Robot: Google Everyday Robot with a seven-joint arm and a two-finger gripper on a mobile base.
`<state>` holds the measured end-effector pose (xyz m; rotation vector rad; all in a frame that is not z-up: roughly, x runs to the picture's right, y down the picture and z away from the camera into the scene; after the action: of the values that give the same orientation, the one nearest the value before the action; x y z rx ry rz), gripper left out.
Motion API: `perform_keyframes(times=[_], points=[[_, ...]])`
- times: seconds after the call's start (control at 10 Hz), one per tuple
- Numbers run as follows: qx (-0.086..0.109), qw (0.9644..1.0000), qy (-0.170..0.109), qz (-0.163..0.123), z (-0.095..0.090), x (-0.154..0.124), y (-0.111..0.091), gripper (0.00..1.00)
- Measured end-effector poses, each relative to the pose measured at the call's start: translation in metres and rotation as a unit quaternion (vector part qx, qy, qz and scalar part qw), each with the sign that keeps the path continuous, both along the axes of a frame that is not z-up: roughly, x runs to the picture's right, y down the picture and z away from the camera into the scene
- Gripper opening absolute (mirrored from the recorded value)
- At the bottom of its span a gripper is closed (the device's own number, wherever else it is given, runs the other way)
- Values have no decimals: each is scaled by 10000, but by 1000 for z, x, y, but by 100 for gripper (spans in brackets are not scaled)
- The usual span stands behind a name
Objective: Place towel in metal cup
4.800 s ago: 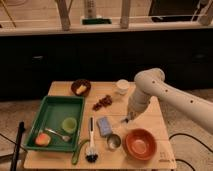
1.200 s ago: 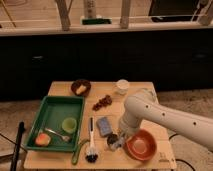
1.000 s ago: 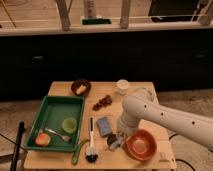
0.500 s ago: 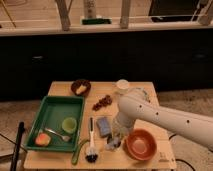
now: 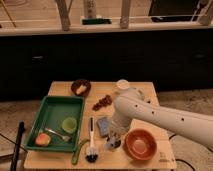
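From the one camera view, taking the orange bowl [image 5: 140,144] as the landmark: it stands at the near right of the wooden counter [image 5: 60,157]. The robot's white arm [image 5: 165,117] comes in from the right edge and bends down just to the left of the bowl. Its hand [image 5: 114,143] hangs low there, right over the spot beside the bowl's left rim. A pale grey-blue scrap, the towel [image 5: 109,144], shows at the hand. Whether the hand is spread or pinching the cloth cannot be told, since the arm's bulk covers most of it. The metal cup [image 5: 116,145] is at that same spot, touching or nearly touching the bowl's left side, seen only as a small dark patch under the hand; whether the towel is inside it cannot be told.

Further left of the bowl lies a blue rectangular pad [image 5: 103,126], and beyond it a black-bristled brush [image 5: 91,149] with a green strip beside it. Well to the left of the bowl sits a green tray [image 5: 50,107] holding a light-green cup [image 5: 69,124], a fork and an orange fruit. Behind the bowl, toward the far edge, are a heap of dark red bits [image 5: 102,102], a brown bowl [image 5: 81,87] and a white cup [image 5: 122,84].
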<state>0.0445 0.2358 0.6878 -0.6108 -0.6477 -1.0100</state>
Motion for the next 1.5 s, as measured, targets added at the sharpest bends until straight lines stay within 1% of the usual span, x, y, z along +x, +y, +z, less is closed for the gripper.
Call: perform_keyframes(times=[0.1, 0.2, 0.4, 0.5, 0.7, 0.8, 0.9, 1.5], points=[[-4, 10000, -3, 12, 1, -1, -1, 5], [-24, 10000, 11, 9, 2, 1, -1, 17], [-37, 10000, -9, 7, 4, -1, -2, 35], [-54, 10000, -11, 15, 4, 0, -2, 47], [-81, 10000, -12, 12, 5, 2, -2, 65], [-92, 10000, -22, 8, 6, 2, -2, 76], [-99, 9999, -27, 6, 6, 2, -2, 80], [-163, 9998, -61, -35, 9, 3, -2, 80]])
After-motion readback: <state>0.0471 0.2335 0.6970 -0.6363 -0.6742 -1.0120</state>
